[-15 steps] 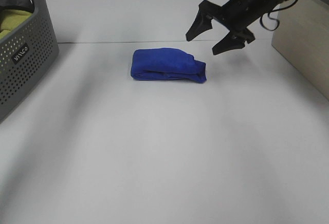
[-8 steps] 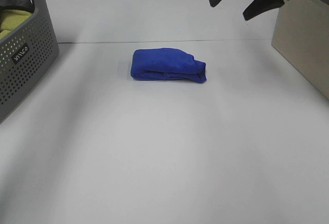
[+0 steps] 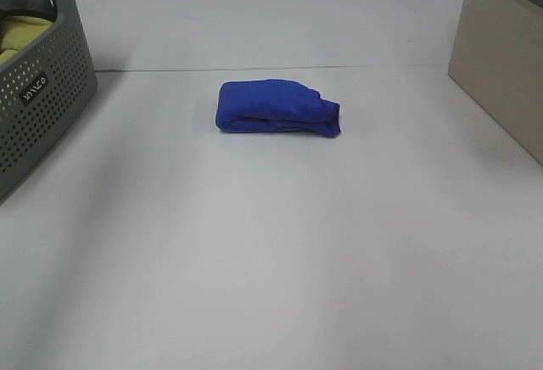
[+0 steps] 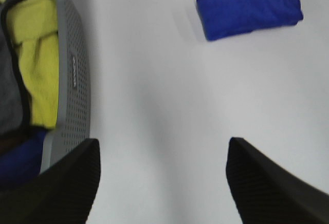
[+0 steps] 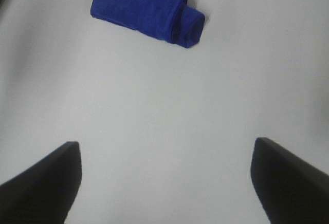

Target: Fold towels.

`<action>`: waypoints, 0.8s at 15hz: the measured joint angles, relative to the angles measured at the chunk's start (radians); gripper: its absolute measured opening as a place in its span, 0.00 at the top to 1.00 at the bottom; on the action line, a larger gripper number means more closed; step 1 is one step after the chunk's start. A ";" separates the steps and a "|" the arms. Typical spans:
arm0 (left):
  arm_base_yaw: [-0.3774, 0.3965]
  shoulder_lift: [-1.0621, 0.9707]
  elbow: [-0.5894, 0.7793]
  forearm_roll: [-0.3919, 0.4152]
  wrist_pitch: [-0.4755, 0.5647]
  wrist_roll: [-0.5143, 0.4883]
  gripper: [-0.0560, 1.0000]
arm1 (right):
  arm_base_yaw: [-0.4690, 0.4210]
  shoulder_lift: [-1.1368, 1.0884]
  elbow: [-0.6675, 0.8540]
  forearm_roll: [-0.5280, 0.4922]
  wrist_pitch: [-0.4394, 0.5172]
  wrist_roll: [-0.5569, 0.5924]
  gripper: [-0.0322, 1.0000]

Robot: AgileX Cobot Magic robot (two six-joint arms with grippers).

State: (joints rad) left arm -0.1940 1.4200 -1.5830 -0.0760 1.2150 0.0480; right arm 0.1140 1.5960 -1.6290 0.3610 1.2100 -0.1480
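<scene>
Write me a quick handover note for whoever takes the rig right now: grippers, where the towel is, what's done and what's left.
Left gripper: open, empty, held above the table beside the grey basket.
Right gripper: open, empty, high above the table.
Blue towel: folded into a compact bundle, lying on the white table near the middle, nothing touching it.
Done: this towel looks folded.
Left: the basket holds a yellow-green cloth and something blue under it; I cannot tell whether that is another towel to fold.

We see one small dark label on the grey basket [image 3: 51, 81] at far left. Its letters are too small for us to read.
</scene>
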 joint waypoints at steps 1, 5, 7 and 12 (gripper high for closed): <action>0.000 -0.100 0.115 0.008 -0.001 0.000 0.32 | 0.000 -0.069 0.069 -0.002 0.000 0.000 0.16; 0.000 -0.568 0.568 0.014 -0.019 0.049 0.32 | 0.000 -0.412 0.441 -0.008 -0.004 0.000 0.16; 0.000 -0.778 0.722 0.014 -0.019 0.072 0.32 | 0.000 -0.562 0.602 -0.040 -0.007 0.000 0.16; 0.000 -1.197 0.982 0.013 -0.037 0.094 0.32 | 0.000 -1.016 0.923 -0.148 -0.051 -0.027 0.16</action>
State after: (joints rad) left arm -0.1940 0.2230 -0.6010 -0.0630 1.1780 0.1420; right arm 0.1140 0.5800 -0.7060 0.2130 1.1590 -0.1750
